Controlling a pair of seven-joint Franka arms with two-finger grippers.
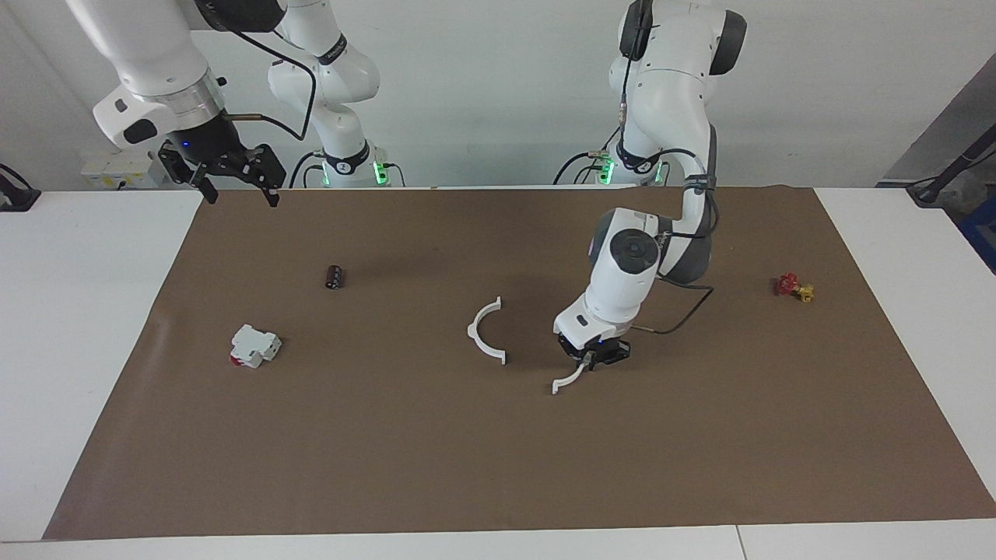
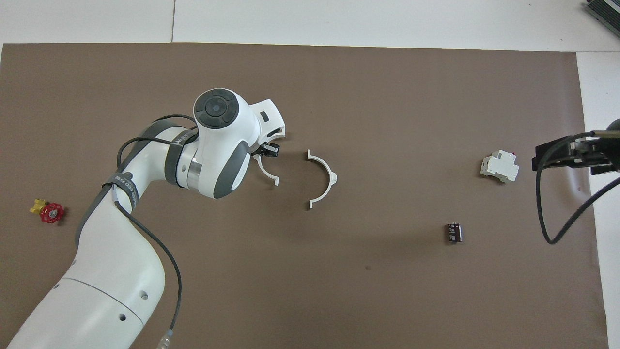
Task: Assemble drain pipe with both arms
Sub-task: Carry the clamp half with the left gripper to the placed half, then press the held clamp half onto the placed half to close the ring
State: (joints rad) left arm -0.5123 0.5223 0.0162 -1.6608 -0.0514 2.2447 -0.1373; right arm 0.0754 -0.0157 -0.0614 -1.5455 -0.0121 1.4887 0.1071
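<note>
One white half-ring of the drain pipe lies flat at the middle of the brown mat. My left gripper is shut on the other half-ring and holds it low over the mat. This held piece is beside the lying one, toward the left arm's end, with a small gap between them. The wrist hides part of the held piece in the overhead view. My right gripper hangs open and empty, raised over the mat's edge at the right arm's end, where that arm waits.
A boxy white block with a red end and a small black cylinder lie toward the right arm's end. A small red and yellow valve lies toward the left arm's end.
</note>
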